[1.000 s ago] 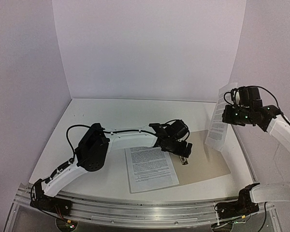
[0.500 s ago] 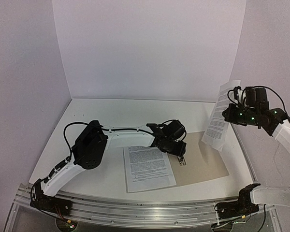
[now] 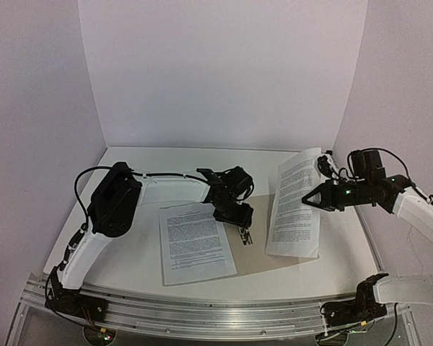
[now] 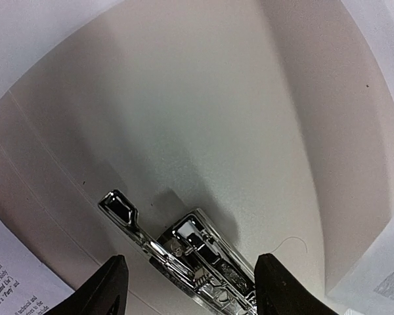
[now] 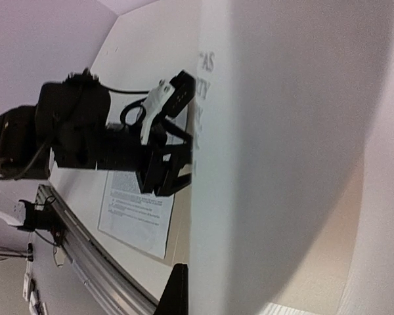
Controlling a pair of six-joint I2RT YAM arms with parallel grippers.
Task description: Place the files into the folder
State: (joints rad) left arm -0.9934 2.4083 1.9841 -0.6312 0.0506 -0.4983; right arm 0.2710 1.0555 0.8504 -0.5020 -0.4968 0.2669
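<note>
On the white table, the tan folder lies open and flat at centre, with its inner face up. One paper rests on the left half of that face, so, as far as the views show, one of the two files is already filed.

1. Flat sheet: it lies printed side up on the folder's left half. Its right edge lies near the folder's fold.
2. Raised sheet: it stands nearly upright above the right half of the folder, slightly curled. Its lower edge hangs close to the card, but contact cannot be confirmed.
3. Right gripper: its jaws are closed on the right edge of the raised sheet and carry it. In the right wrist view the sheet fills most of the frame.
4. Left gripper: it is positioned low over the folder's middle part. Its jaws are partly open and hold nothing, one finger on each side of the fastener.
5. Metal fastener clip: it sits on the inner face near the fold, between the left fingers, and no grip on it is evident.

Assessment: the task is at a middle-to-late stage. One file is lifted and positioned over the folder, ready for lowering. The second file already lies in the folder. Only the raised file remains to be laid inside.
</note>
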